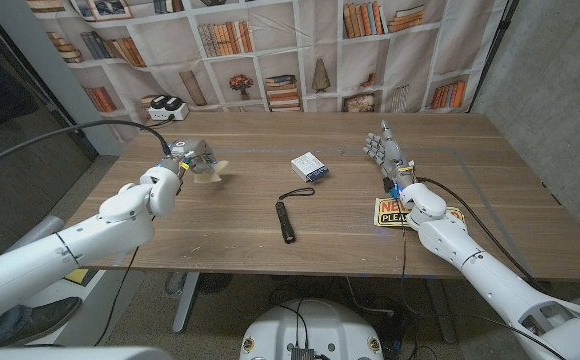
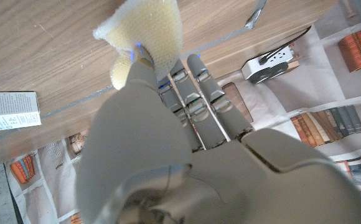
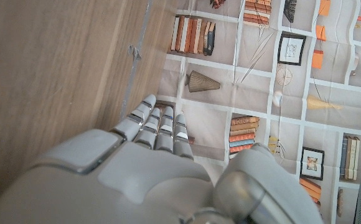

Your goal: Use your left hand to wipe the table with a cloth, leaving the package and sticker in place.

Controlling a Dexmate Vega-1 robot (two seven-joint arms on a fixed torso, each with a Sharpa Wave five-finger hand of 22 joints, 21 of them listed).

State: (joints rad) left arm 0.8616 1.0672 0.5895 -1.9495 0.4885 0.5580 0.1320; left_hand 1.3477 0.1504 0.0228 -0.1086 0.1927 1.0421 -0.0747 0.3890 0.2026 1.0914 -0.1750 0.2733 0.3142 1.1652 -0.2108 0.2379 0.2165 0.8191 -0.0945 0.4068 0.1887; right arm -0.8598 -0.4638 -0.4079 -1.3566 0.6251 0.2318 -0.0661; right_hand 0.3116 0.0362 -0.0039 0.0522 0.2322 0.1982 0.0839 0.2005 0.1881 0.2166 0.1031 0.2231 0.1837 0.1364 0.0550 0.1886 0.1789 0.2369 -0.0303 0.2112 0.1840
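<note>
Head view: my left hand (image 1: 185, 160) holds the cloth (image 1: 211, 170), a pale yellow piece, near the tabletop's (image 1: 240, 215) left edge toward the far side; the cloth sticks out past my fingers toward the middle of the tabletop, and whether it touches the wood I cannot tell. The package (image 1: 309, 167), a small white box, lies near the centre toward the far edge, and a black pen-like tool with a cord (image 1: 286, 218) lies nearer the front edge. My right hand (image 1: 384, 152) stands on the right half with its fingers straight and apart, holding nothing; the yellow-and-red sticker (image 1: 388, 211) lies by the right forearm, near the front edge. Left wrist view: my fingers (image 2: 193, 93) pinch the cloth (image 2: 144, 28) at one bunched end, and the free part fans out over the wood; the package (image 2: 9, 111) is well apart. The cloth looks soft, light and limp, so I judge it will fold under pressure; a hold near its middle should press more of it flat. Right wrist view: my right fingers (image 3: 152, 124) are extended side by side and empty beside the tabletop (image 3: 50, 81).
</note>
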